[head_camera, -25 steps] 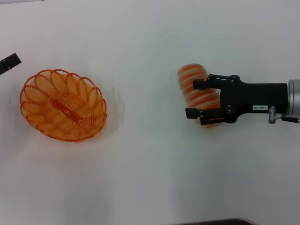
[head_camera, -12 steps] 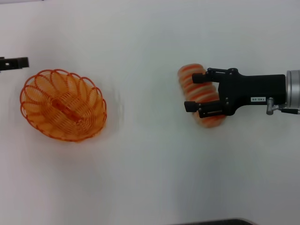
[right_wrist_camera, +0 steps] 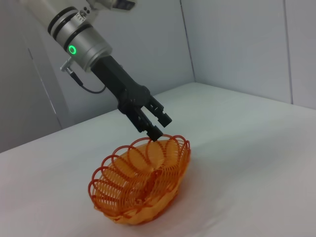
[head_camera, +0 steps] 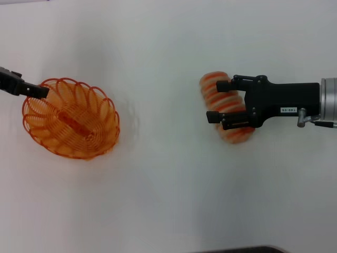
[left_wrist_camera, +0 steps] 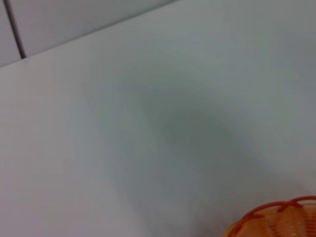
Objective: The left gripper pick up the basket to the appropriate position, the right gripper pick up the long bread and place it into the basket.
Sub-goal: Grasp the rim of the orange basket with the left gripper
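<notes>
The orange wire basket (head_camera: 71, 118) rests on the white table at the left; its rim also shows in the left wrist view (left_wrist_camera: 276, 219). My left gripper (head_camera: 32, 90) reaches in from the far left edge with its tips at the basket's far-left rim. In the right wrist view the left gripper (right_wrist_camera: 157, 127) has its fingers a little apart just over the basket (right_wrist_camera: 140, 185) rim. The striped long bread (head_camera: 236, 133) lies on the table at the right. My right gripper (head_camera: 218, 101) is over it, open, both fingers above the loaf, lying across it.
The white table (head_camera: 168, 200) is bare between basket and bread. A grey wall (right_wrist_camera: 237, 39) rises behind the table's far edge. A dark edge shows at the bottom of the head view (head_camera: 242, 250).
My left gripper has come in from the left edge to the basket's rim. The right gripper shifted slightly over the bread a second ago, then held still. Basket and bread stay put.
</notes>
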`<state>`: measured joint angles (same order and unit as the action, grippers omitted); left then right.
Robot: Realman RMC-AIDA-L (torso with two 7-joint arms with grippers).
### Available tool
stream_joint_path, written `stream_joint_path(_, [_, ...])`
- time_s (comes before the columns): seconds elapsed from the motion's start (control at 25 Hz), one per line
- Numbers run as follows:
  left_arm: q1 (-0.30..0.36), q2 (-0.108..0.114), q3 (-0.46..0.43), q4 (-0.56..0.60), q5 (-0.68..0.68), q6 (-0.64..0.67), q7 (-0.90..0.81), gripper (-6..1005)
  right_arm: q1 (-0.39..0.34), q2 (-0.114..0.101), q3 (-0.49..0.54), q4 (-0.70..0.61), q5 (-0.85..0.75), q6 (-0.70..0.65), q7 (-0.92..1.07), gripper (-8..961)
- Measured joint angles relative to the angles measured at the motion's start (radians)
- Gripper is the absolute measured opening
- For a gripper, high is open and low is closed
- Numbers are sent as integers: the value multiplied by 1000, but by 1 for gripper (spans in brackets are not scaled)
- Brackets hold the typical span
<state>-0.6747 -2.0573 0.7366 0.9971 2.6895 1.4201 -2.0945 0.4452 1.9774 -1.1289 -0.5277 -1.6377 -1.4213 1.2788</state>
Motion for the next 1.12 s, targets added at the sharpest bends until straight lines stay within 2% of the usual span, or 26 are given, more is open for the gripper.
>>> stream_joint_path(0.24, [-4, -11, 48, -2, 15, -9, -7, 873, -1, 2, 1, 0, -3, 3, -3, 946])
stream_joint_path(0.4, [-2, -34, 85, -1, 33, -34, -7, 873, 2, 7, 3, 0, -20, 4, 0, 946])
stream_joint_path(0.84, [1, -47, 115, 0, 54, -58, -10, 865, -3, 20, 1, 0, -25, 6, 1, 945])
stream_joint_path(1.08, [0, -67, 116, 7, 125, -111, -35, 763, -6, 26, 2, 0, -25, 6, 0, 945])
stream_joint_path(1.12, [-2, -70, 116, 7, 142, -120, -47, 722, -6, 27, 2, 0, -25, 5, 0, 945])
